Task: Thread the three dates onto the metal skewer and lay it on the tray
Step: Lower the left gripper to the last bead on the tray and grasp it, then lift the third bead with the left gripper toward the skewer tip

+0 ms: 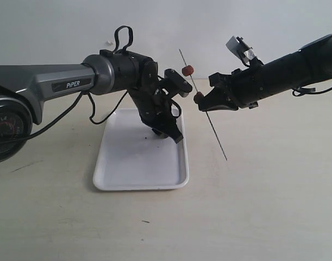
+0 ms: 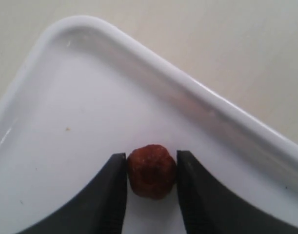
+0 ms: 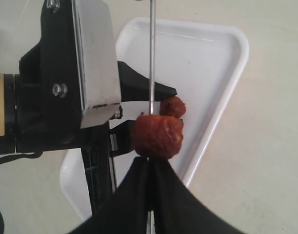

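My right gripper [image 1: 201, 101] is shut on the thin metal skewer [image 1: 215, 133], which slants above the table beside the white tray [image 1: 133, 163]. One date [image 1: 188, 69] sits high on the skewer. A second date [image 1: 198, 98] is on it right against the right fingertips, seen large in the right wrist view [image 3: 157, 136]. My left gripper [image 1: 175, 136] points down into the tray's far right corner. In the left wrist view it [image 2: 151, 155] is shut on the third date [image 2: 151, 171], both fingers touching it, just over the tray floor [image 2: 66, 97].
The left arm's wrist and camera block [image 1: 176, 81] stand close to the skewer's upper part. The tray's raised rim [image 2: 197, 92] runs just beyond the held date. Pale bare tabletop [image 1: 263, 190] surrounds the tray.
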Motion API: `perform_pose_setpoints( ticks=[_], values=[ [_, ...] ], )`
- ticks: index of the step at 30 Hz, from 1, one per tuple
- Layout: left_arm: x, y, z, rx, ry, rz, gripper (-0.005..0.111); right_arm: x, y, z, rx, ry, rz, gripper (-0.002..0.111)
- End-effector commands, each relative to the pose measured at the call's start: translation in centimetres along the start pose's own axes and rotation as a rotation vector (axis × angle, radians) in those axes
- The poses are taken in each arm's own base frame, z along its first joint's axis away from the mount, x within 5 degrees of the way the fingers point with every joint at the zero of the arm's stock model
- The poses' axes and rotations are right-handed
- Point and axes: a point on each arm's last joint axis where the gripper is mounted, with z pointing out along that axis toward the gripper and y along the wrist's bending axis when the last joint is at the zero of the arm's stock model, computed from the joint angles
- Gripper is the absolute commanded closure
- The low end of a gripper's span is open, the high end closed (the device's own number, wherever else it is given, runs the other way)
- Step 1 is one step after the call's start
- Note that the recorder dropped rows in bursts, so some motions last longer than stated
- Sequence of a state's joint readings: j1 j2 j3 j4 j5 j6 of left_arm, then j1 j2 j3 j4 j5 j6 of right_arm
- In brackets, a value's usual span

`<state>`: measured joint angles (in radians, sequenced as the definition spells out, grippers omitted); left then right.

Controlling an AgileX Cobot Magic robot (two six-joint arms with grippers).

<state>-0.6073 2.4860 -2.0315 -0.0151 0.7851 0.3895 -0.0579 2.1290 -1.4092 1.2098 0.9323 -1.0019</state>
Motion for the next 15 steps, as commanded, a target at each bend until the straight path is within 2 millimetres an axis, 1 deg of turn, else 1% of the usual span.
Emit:
perform_pose_setpoints(
  ticks=[1,13,15],
  values=[
    [0.08,-0.16,0.0,0.009,0.017,-0.007,0.072,-0.3,0.3,-0.28,0.001,-0.015,-0.016,0.108],
    [0.17,-0.21,0.0,0.015,0.027,-0.01,0.072,-0.3,0.3,-0.28,0.001,-0.015,-0.016,0.108],
    [0.17,-0.21,0.0,0.015,0.027,-0.015,0.074,-0.3,0.3,-0.28,0.001,-0.015,-0.016,0.108]
  ],
)
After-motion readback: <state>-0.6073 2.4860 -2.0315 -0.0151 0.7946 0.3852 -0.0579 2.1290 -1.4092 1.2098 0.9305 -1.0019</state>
